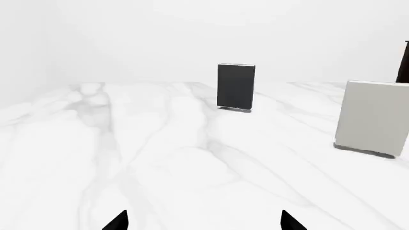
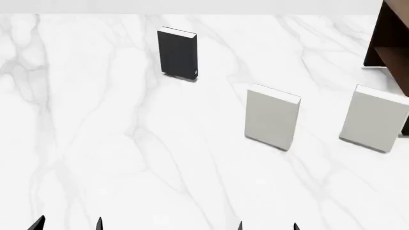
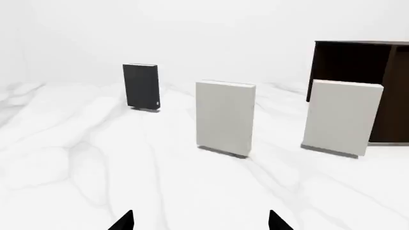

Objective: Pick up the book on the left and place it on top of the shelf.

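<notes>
The black book with a white page edge stands upright on the white marble table, far left of the row. It also shows in the left wrist view and the right wrist view. The dark brown shelf stands at the far right edge, also in the right wrist view. My left gripper is open and empty at the near left, well short of the book; its tips show in the left wrist view. My right gripper is open and empty at the near middle.
Two light grey books stand upright to the right of the black one: the middle one and the right one, close to the shelf. The middle grey book shows in the left wrist view.
</notes>
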Robot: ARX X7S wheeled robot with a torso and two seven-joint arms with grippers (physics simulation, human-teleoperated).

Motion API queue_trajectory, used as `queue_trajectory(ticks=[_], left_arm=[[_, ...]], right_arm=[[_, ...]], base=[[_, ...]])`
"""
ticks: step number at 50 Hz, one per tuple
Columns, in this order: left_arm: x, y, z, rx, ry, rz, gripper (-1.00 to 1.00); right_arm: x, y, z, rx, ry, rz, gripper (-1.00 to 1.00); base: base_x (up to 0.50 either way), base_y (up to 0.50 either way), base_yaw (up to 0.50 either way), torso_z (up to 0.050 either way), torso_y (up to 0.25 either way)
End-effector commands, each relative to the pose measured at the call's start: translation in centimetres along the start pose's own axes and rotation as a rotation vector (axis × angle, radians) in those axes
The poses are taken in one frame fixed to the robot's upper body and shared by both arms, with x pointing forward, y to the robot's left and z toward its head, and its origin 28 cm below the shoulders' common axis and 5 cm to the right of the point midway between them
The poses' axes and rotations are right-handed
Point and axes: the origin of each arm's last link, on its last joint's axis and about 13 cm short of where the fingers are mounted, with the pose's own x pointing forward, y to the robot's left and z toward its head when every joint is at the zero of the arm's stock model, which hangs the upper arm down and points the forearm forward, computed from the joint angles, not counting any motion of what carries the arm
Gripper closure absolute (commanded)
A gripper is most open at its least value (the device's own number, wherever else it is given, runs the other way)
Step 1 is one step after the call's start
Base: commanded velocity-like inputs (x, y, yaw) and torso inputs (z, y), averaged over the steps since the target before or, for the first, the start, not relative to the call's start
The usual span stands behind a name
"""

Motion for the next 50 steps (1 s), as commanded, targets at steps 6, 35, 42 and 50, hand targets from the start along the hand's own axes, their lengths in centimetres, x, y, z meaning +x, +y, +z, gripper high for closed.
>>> queue_trajectory(ticks=[6,35,42,50], left_arm=[[0.0,0.0,0.0,-0.004,0.002,-0.006,-1.0],[-0.1,-0.3,0.0,0.038,-0.022,-0.03,-1.0],[-0.2,-0.3,0.1,0.037,-0.023,-0.027,-1.0],[0.3,0.1,5.1,0.005,0.012,0.031,-1.0]], right_arm=[[0.1,0.0,-0.2,-0.006,0.008,-0.009,-1.0],[0.1,0.1,-0.4,0.023,0.051,0.01,-1.0],[0.0,0.1,-0.2,0.019,0.053,-0.001,-1.0],[0.2,-0.1,4.7,-0.016,0.076,0.001,-1.0]], base=[[0.0,0.0,0.0,0.0,0.0],[0.0,-0.16,0.0,0.0,0.0],[0.0,-0.06,0.0,0.0,0.0],[0.0,0.0,0.0,0.0,0.0]])
